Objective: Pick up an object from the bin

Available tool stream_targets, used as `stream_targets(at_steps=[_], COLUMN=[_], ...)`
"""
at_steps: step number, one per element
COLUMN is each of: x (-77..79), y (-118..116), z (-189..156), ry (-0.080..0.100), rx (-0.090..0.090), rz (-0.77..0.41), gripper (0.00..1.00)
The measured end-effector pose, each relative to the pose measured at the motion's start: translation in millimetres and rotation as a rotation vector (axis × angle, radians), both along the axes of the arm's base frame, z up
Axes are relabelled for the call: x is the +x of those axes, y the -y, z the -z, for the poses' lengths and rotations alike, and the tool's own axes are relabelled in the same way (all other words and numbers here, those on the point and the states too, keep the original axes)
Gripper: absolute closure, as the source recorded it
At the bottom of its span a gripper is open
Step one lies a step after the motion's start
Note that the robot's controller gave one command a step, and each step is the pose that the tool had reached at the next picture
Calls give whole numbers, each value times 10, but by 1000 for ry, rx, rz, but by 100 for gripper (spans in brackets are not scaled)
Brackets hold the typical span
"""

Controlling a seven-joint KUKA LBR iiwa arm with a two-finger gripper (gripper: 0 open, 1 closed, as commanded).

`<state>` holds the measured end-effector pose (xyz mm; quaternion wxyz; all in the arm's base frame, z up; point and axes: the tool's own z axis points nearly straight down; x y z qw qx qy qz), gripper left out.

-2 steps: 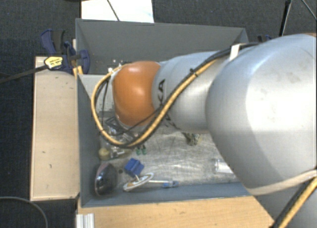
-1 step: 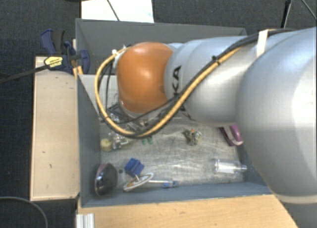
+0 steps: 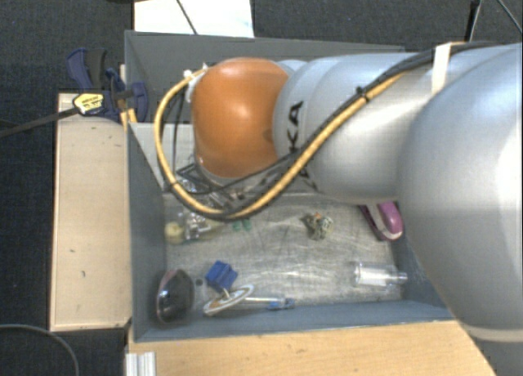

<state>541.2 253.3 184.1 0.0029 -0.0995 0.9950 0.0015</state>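
My gripper (image 3: pixel 214 190) hangs low over the bin's back left part, mostly hidden under the arm's wrist. Just below and left of it lies a small cream and silver thing (image 3: pixel 183 229) on the bin floor. A small green piece (image 3: pixel 242 224) lies right beneath the gripper's near side. I cannot make out whether the gripper touches either of them.
Along the front lie a dark rounded lens-like thing (image 3: pixel 173 296), a blue block (image 3: pixel 219 275) and a white and blue brush-like thing (image 3: pixel 242 301). A small brown-green figure (image 3: pixel 317 225) sits mid-bin. A clear tube (image 3: pixel 376 275) and a purple thing (image 3: pixel 386 221) lie right.
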Motion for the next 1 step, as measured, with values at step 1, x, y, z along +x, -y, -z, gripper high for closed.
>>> stream_targets(at_steps=[1], x=[-36], y=[68], z=[133], ry=[-5], rx=[-3], rz=[-13], gripper=[100])
